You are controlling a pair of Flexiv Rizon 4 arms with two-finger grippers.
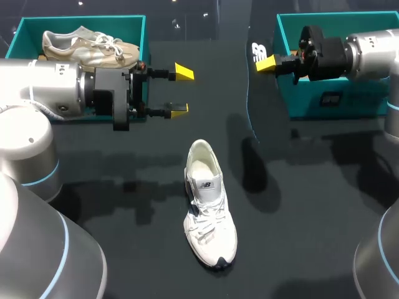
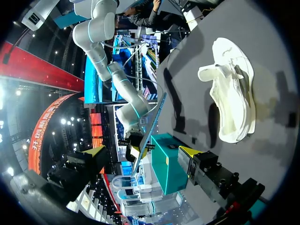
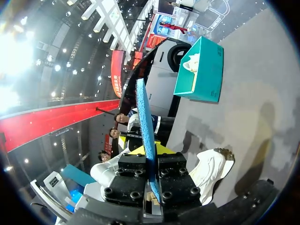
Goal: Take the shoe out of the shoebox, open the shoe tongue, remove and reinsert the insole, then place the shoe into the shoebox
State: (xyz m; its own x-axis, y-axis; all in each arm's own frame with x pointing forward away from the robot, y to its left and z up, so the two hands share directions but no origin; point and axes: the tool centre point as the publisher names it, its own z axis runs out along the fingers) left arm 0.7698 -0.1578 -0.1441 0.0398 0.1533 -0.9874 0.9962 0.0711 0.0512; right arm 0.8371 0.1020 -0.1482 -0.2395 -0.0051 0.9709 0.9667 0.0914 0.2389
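Far left, the left shoebox [image 1: 81, 25] sits half-hidden behind the left arm, with a beige shoe [image 1: 90, 48] lying inside. The left gripper [image 1: 181, 91] hangs above the table, fingers spread, with nothing between them. Mid-table, the white shoe [image 1: 209, 205] lies alone, toe toward the robot, outside both boxes. The right wrist view gives the insole [image 3: 144, 122] plainly, a blue sheet pinched in the right gripper [image 1: 266, 63]. From above it's probably that dark sheet with the white logo. The right shoebox [image 1: 336, 106] is partly covered by the right arm.
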